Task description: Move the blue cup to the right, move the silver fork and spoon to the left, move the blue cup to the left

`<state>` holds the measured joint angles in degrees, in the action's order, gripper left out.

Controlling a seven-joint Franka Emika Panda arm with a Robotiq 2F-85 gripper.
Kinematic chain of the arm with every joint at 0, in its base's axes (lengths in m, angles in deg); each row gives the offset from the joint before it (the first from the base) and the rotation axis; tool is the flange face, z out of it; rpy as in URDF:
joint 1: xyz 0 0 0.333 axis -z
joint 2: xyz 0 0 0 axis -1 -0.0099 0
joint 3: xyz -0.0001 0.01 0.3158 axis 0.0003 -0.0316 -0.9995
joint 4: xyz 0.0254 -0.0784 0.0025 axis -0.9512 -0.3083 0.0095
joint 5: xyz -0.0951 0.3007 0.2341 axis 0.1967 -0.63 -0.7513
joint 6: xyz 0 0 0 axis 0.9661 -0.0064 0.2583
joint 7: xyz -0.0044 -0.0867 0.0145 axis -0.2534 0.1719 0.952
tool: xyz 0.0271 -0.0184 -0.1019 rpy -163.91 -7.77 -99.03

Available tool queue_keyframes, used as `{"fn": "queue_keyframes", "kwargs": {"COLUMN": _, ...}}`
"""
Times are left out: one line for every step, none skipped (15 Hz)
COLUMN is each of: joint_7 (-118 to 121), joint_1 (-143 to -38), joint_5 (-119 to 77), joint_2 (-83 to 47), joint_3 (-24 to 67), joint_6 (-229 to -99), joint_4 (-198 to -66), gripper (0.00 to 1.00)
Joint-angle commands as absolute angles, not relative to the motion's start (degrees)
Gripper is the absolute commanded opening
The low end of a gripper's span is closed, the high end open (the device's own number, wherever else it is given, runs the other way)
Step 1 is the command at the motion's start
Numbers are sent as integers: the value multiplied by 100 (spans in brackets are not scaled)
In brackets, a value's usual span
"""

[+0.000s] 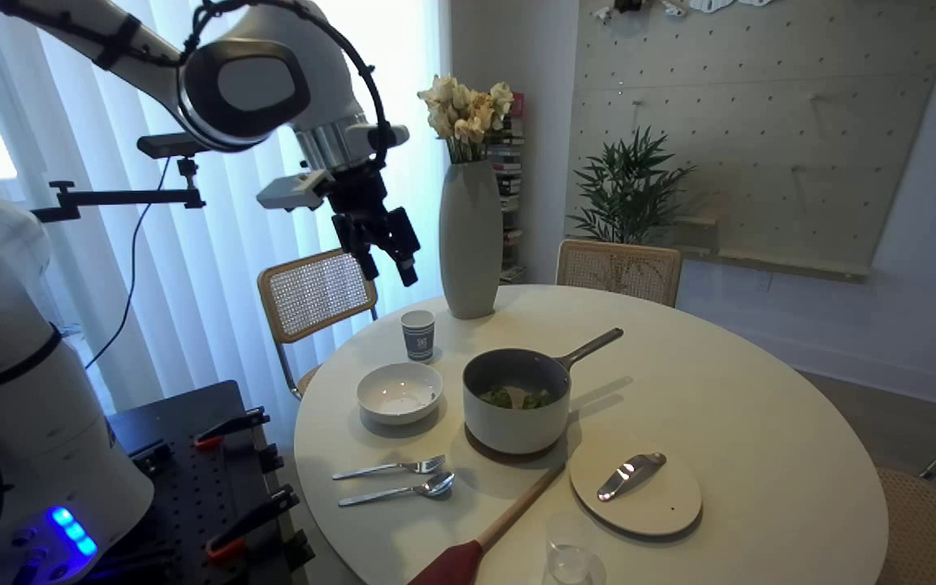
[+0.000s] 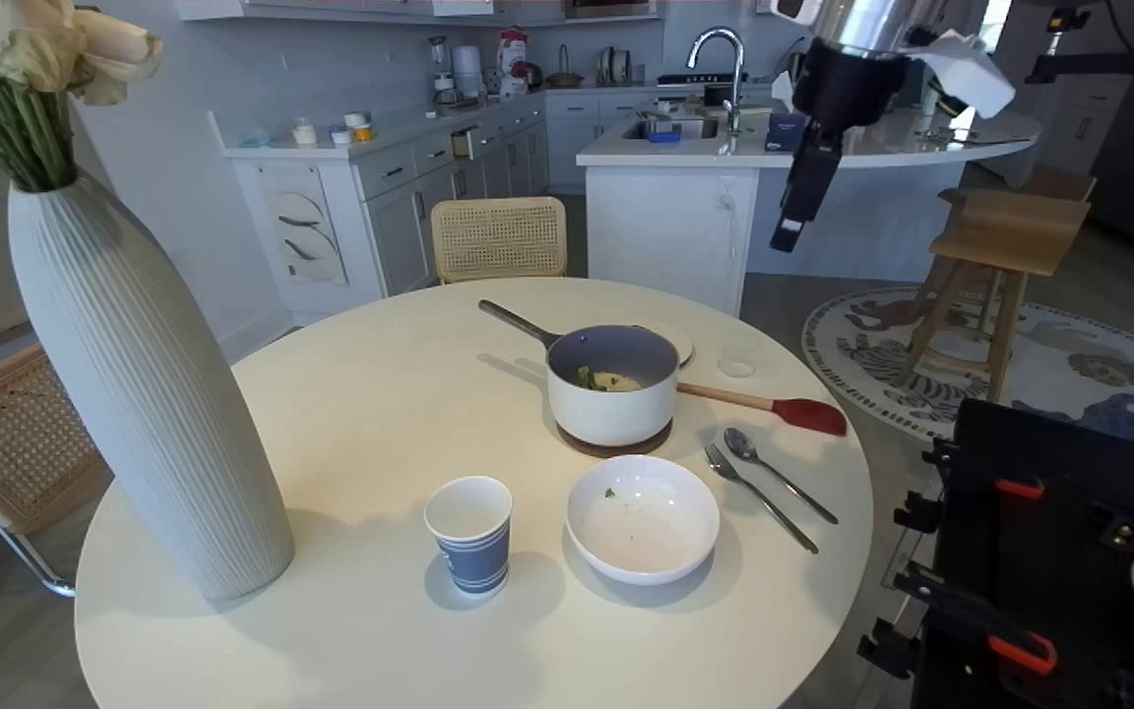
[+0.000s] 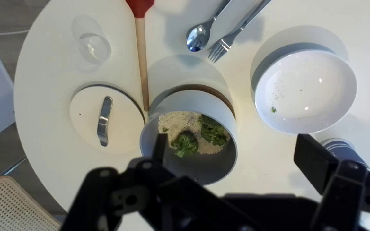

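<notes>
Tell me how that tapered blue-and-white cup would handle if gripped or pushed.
The tapered blue-and-white cup looks like thin paper, so it is probably light and may dent if squeezed hard. Its base is narrower than its mouth, so a push near the rim could tip it. Pushed low, it might slide on the smooth-looking round white table.

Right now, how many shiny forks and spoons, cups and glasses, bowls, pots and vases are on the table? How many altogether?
Fork and spoon: 2
Blue cup and clear glass: 2
White bowl: 1
Pot: 1
Vase: 1
Total: 7
</notes>
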<state>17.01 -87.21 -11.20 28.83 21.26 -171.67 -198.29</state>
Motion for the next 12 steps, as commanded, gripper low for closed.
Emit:
{"fn": "queue_keyframes", "kwargs": {"joint_7": 1517, "joint_1": -8933, "joint_5": -1274, "joint_2": 1826, "joint_3": 1887, "joint_6": -17815, "joint_4": -19363, "gripper": 100}}
{"fn": "queue_keyframes", "kwargs": {"joint_7": 1520, "joint_1": -8998, "joint_5": -1309, "joint_2": 1598, "joint_3": 1827, "joint_6": -17968, "joint_4": -19263, "gripper": 100}}
{"fn": "queue_keyframes", "kwargs": {"joint_7": 1529, "joint_1": -9068, "joint_5": -1338, "joint_2": 1350, "joint_3": 1760, "joint_6": -18113, "joint_4": -19136, "gripper": 100}}
{"fn": "queue_keyframes", "kwargs": {"joint_7": 1528, "joint_1": -9140, "joint_5": -1369, "joint_2": 1100, "joint_3": 1687, "joint_6": -18239, "joint_4": -18990, "gripper": 100}}
{"fn": "queue_keyframes", "kwargs": {"joint_7": 1528, "joint_1": -9193, "joint_5": -1388, "joint_2": 873, "joint_3": 1620, "joint_6": -18348, "joint_4": -18848, "gripper": 100}}
{"fn": "queue_keyframes", "kwargs": {"joint_7": 1479, "joint_1": -9218, "joint_5": -1346, "joint_2": 610, "joint_3": 1528, "joint_6": -18483, "joint_4": -18677, "gripper": 100}}
{"fn": "queue_keyframes", "kwargs": {"joint_7": 1431, "joint_1": -9249, "joint_5": -1327, "joint_2": 370, "joint_3": 1466, "joint_6": -18557, "joint_4": -18498, "gripper": 100}}
{"fn": "queue_keyframes", "kwargs": {"joint_7": 1362, "joint_1": -9269, "joint_5": -1279, "joint_2": 129, "joint_3": 1392, "joint_6": -18621, "joint_4": -18314, "gripper": 100}}
{"fn": "queue_keyframes", "kwargs": {"joint_7": 1304, "joint_1": -9282, "joint_5": -1243, "joint_2": -61, "joint_3": 1344, "joint_6": -18645, "joint_4": -18154, "gripper": 100}}
{"fn": "queue_keyframes", "kwargs": {"joint_7": 1211, "joint_1": -9304, "joint_5": -1201, "joint_2": -276, "joint_3": 1296, "joint_6": -18727, "joint_4": -17990, "gripper": 100}}
{"fn": "queue_keyframes", "kwargs": {"joint_7": 1160, "joint_1": -9333, "joint_5": -1172, "joint_2": -468, "joint_3": 1271, "joint_6": -18795, "joint_4": -17833, "gripper": 100}}
{"fn": "queue_keyframes", "kwargs": {"joint_7": 1008, "joint_1": -9363, "joint_5": -1082, "joint_2": -654, "joint_3": 1253, "joint_6": -18818, "joint_4": -17665, "gripper": 100}}
